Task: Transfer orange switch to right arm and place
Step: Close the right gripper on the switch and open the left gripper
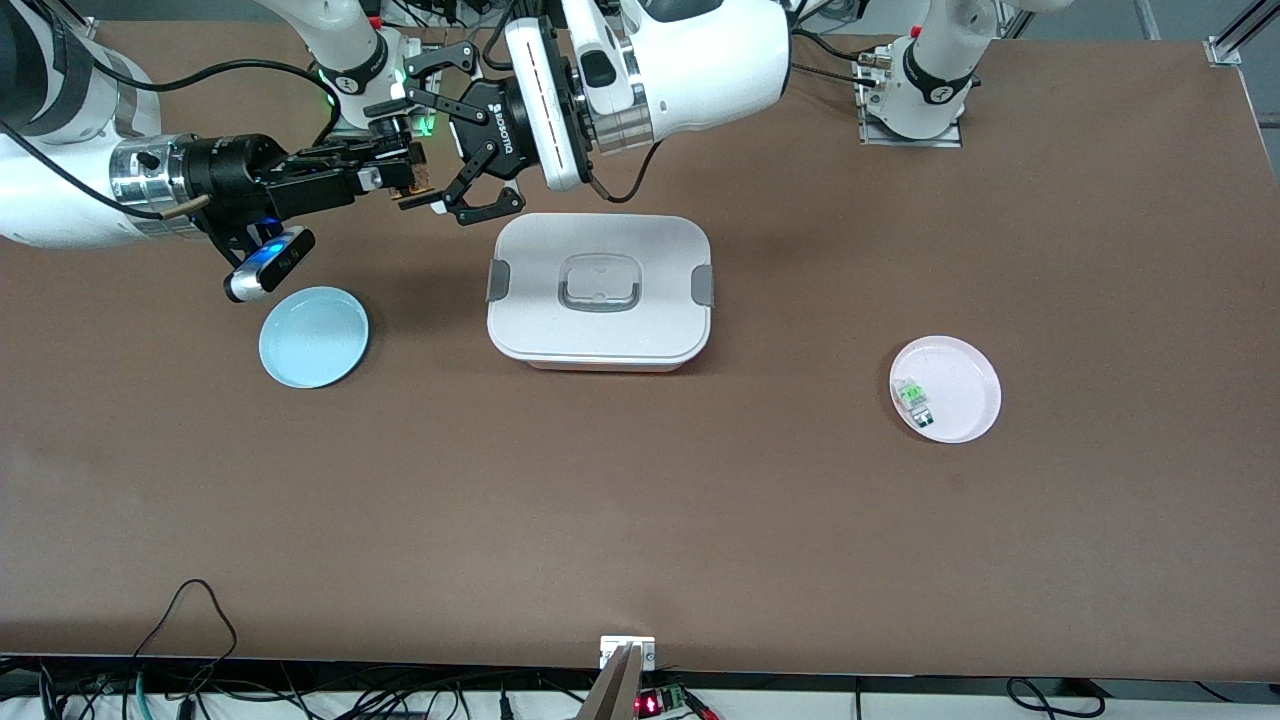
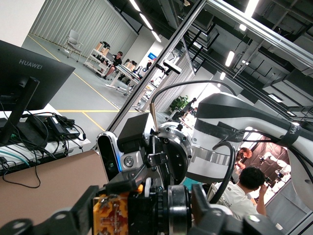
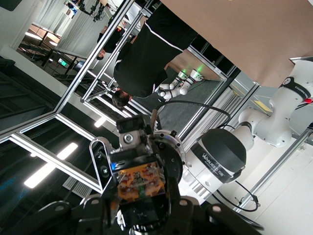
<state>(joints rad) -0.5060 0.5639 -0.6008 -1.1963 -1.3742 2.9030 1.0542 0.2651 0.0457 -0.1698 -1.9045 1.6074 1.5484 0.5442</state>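
Note:
The orange switch [image 1: 416, 184], a black cap on an orange body, is up in the air over the table beside the white box, between both grippers. My right gripper [image 1: 408, 176], slim and black, comes in from the right arm's end and is shut on the switch. My left gripper [image 1: 420, 155], with its black linkage fingers, is open and its fingers are spread around the switch and the right fingertips. The left wrist view shows the switch [image 2: 117, 213] close up, lying sideways between my left gripper's [image 2: 142, 213] fingers. In the right wrist view the switch [image 3: 142, 180] sits in my right gripper [image 3: 143, 196].
A white lidded box [image 1: 600, 290] stands mid-table, just nearer the camera than the grippers. A light blue plate [image 1: 313, 337] lies toward the right arm's end. A pink plate [image 1: 965, 390] toward the left arm's end holds a green-and-clear switch [image 1: 913, 398].

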